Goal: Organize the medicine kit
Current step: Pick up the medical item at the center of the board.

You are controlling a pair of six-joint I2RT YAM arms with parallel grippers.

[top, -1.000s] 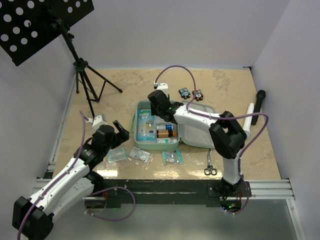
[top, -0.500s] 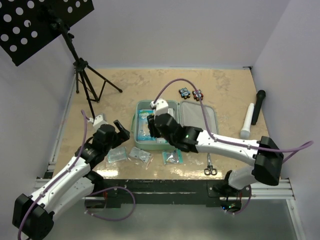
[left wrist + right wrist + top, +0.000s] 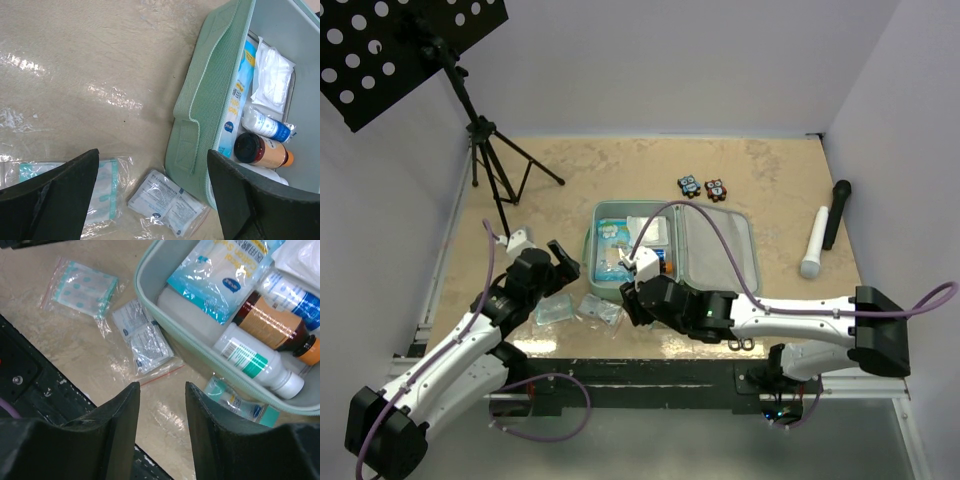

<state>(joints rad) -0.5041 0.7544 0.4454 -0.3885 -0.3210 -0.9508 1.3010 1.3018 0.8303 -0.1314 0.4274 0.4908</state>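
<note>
The medicine kit (image 3: 715,255) is found open on the surface, part filled, with loose packets (image 3: 142,340) beside its near wall. The right tool (image 3: 162,390), spread and empty, is held above them; a descent and pinch is judged next. The left tool (image 3: 152,155) is likewise spread. A teal packet (image 3: 235,402), hidden overhead by the arm, is shown by the right wrist view.

Only one print can be read: large yellow letters, seemingly "Cotton S…", on the blue-and-white packet (image 3: 220,277) in the medicine kit (image 3: 139,282). The fine print is too small to read on the white bottle's green-banded label (image 3: 247,360), the brown bottle's label (image 3: 270,322), and the sachets (image 3: 142,337) toward the desk's near edge.
</note>
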